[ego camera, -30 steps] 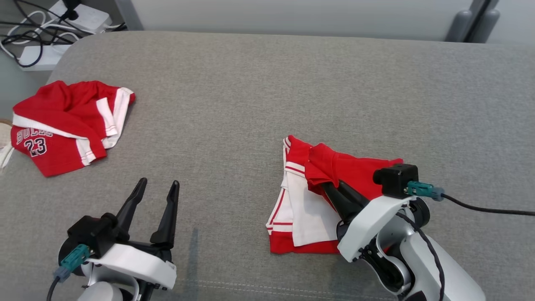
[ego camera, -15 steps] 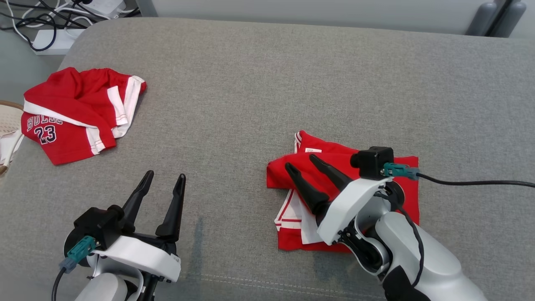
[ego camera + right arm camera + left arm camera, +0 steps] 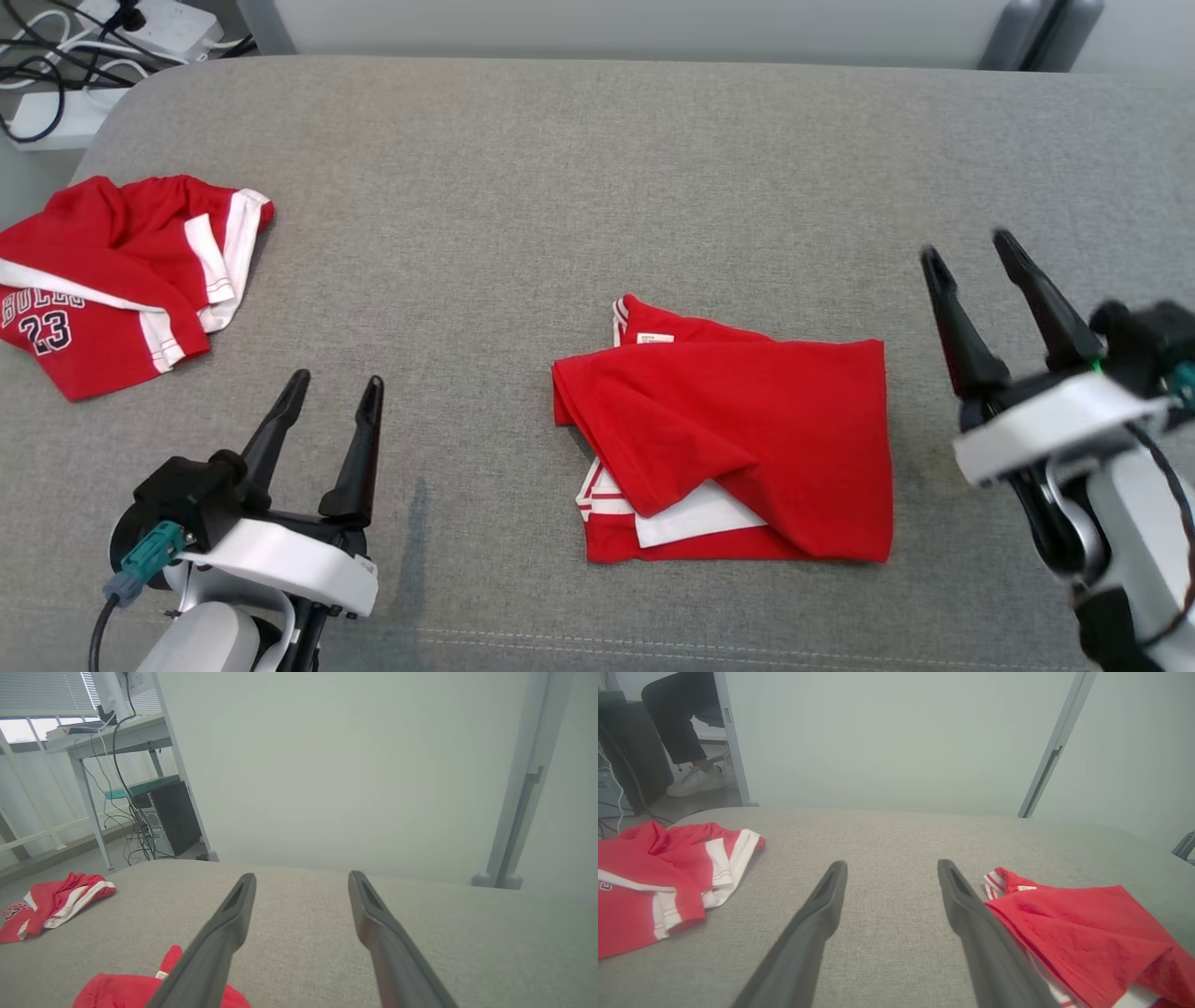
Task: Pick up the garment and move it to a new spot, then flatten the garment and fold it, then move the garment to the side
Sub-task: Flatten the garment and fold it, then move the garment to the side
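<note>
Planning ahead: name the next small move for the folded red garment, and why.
Probably bring the right end effector to the red garment's right edge and grip it: it lies folded on the grey cushion, the end effector stands open and clear, and moving it aside remains.

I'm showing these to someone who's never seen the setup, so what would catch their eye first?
The folded red garment lies in the middle of the grey cushion, white trim poking out at its lower left edge. Next, a crumpled red jersey with the number 23 at the cushion's far left. The left gripper and right gripper flank the folded piece, both open and holding nothing.
</note>
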You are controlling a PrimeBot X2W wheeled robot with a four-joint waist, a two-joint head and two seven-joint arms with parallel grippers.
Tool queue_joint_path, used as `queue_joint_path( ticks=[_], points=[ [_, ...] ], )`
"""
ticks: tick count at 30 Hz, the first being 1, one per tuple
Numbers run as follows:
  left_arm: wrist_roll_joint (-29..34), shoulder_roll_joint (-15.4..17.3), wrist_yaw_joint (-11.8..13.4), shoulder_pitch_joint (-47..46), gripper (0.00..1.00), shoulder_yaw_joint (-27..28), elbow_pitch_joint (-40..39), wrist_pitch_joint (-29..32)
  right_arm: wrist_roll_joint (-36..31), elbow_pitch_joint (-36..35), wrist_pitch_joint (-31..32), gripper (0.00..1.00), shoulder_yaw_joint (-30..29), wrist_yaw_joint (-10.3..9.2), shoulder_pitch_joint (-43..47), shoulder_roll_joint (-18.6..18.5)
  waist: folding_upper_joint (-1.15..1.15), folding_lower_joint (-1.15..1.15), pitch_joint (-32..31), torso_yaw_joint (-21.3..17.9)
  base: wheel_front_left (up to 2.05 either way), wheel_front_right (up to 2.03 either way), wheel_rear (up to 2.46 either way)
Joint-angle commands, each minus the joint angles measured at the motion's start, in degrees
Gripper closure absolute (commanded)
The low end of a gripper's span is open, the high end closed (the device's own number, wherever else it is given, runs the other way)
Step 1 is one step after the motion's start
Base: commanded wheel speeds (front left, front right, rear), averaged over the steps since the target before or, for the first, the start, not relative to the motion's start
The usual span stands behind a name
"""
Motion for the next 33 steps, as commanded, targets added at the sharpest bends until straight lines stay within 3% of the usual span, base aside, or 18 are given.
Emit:
queue_joint_path(
  ticks=[1,5,12,25,33],
  points=[
    [0.48,1.85,0.42,-1.57,0.0,2.7,-1.39,-0.49,-2.41,-1.87,-0.91,0.0,-0.84,-0.15,3.01,0.24,0.0,0.0,-0.28,-0.46,0.0,0.0,0.0],
    [0.67,2.28,1.06,-0.7,0.0,3.75,-2.07,-0.6,-8.81,-3.98,-1.06,0.0,-9.27,-0.15,12.08,2.58,0.0,0.0,-0.77,-1.51,0.0,0.0,0.0],
    [0.74,3.08,1.98,0.37,0.0,4.82,-3.32,-0.65,-10.54,-4.52,-1.08,0.0,-12.52,-0.15,16.86,6.6,0.0,0.0,-1.03,-2.66,0.0,0.0,0.0],
    [0.89,2.4,4.58,1.87,0.0,6.03,-5.8,-0.67,-6.55,5.52,-0.58,0.0,-8.67,-0.15,13.77,7.6,0.0,0.0,-1.45,0.71,0.0,0.0,0.0],
    [1.23,1.01,4.21,2.23,0.0,5.65,-5.93,-0.75,-1.81,13.26,2.1,0.0,-4.96,-0.15,9.93,7.38,0.0,0.0,-0.69,4.63,0.0,0.0,0.0]
  ],
)
